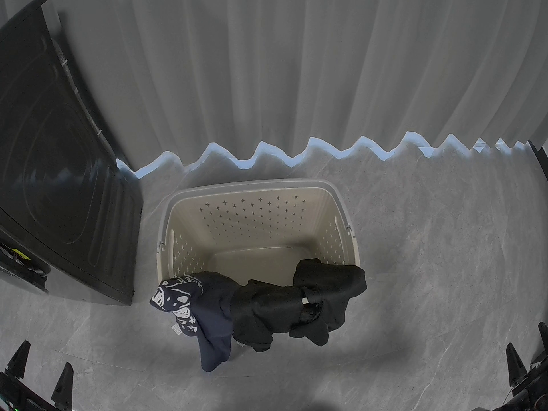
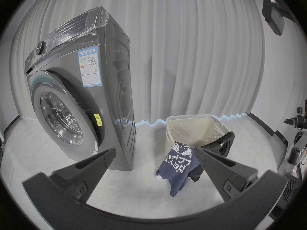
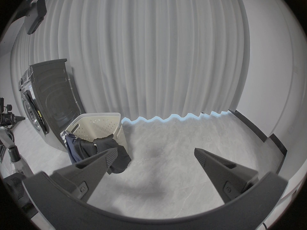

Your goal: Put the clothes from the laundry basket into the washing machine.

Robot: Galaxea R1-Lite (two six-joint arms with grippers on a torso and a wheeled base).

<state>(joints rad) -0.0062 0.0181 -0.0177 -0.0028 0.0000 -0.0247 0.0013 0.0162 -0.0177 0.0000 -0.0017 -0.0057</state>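
My left gripper point(image 1: 44, 358) and right gripper point(image 1: 526, 342) sit low at either side, fingers spread apart, holding nothing. Ahead, a navy shirt point(image 1: 194, 309) and a black garment point(image 1: 311, 301) drape over the near rim of the laundry basket point(image 1: 257, 185). The washing machine point(image 1: 63, 172) stands to the basket's left, and a white curtain point(image 1: 297, 58) hangs behind.

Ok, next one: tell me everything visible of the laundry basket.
The laundry basket is a cream, plastic-looking rectangular tub with rounded corners, a rolled rim and small star-shaped holes in its walls. It stands upright on the grey floor, beside the washing machine and before a white curtain. Its bottom looks bare. A navy printed garment and a black garment drape over its near rim, hanging down outside. Nothing else touches it.
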